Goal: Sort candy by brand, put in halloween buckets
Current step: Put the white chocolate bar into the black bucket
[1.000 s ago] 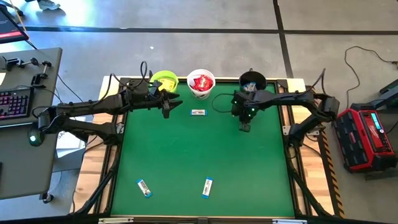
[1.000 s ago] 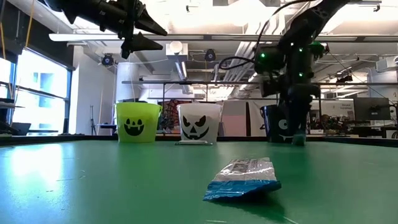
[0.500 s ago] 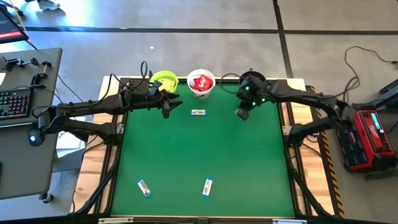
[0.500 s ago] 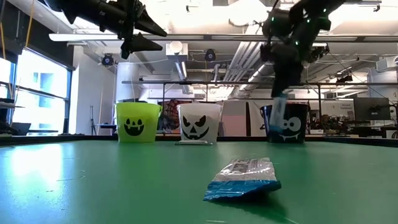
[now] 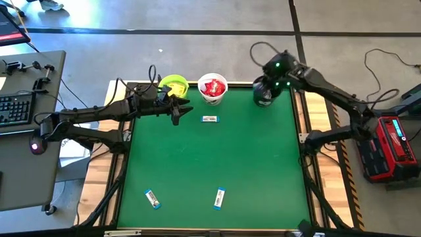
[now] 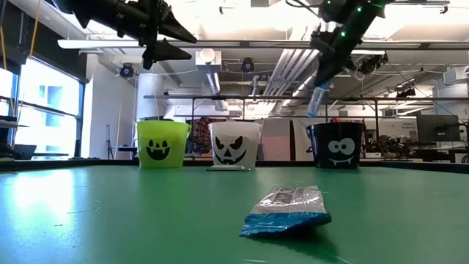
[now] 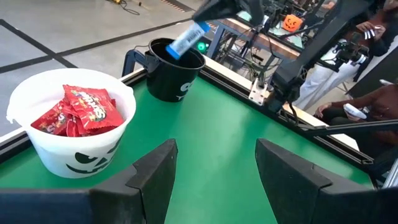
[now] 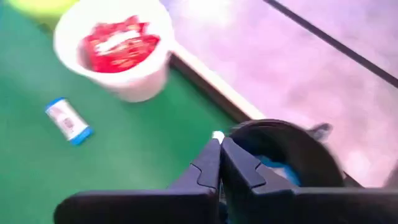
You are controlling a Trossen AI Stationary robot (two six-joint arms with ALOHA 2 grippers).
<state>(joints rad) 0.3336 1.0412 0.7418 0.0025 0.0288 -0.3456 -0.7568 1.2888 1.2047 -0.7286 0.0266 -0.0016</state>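
My right gripper (image 6: 321, 79) hangs above the black bucket (image 6: 337, 154), shut on a blue-and-white candy bar (image 6: 315, 101). The white bucket (image 7: 68, 118) holds red packets and stands between the black one and the lime green bucket (image 6: 162, 144) at the table's far edge. My left gripper (image 5: 187, 107) waits open in the air near the green bucket, with nothing between its fingers. Three more blue-and-white bars lie on the mat: one near the white bucket (image 5: 209, 118) and two near the front edge (image 5: 152, 198) (image 5: 220, 197). My right gripper pinches the bar's upper end (image 7: 198, 28) between its two fingers. The fingers slant down from above. The bar hangs tilted below them, lifted clear, its lower end (image 6: 313, 111) over the black bucket's rim.
The black bucket (image 8: 280, 149) holds blue candy inside. The mat (image 5: 210, 158) is bare between the far bar and the two near ones. People sit beyond the table's right side in the left wrist view (image 7: 373, 106).
My right gripper has risen from the mat with the bar and swung toward the far right corner, over the black bucket, tipping from straight down to a slant. The bar has been lifted clear of the table and hangs below the fingers.
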